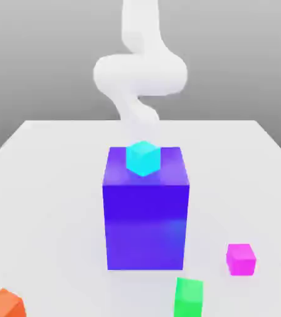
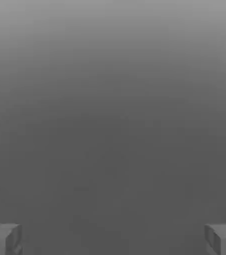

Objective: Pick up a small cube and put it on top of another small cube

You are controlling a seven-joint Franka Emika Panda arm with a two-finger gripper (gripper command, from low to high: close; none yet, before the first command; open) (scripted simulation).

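Observation:
A small cyan cube (image 1: 143, 158) rests on top of a big blue block (image 1: 145, 213) in the middle of the white table (image 1: 44, 186). On the table in front lie a small magenta cube (image 1: 241, 259) toward the exterior view's right, a green cube (image 1: 189, 298) at the front edge and an orange cube (image 1: 4, 304) at the front left corner. A white curved shape is behind the blue block, its lower end just behind the cyan cube. In the hand view my gripper (image 2: 113, 239) is open, its grey fingertips (image 2: 3, 238) far apart with nothing between them.
The blue block stands tall between the white shape and the cubes at the front. Bare white table stretches on both sides of the block. The hand camera faces plain grey background.

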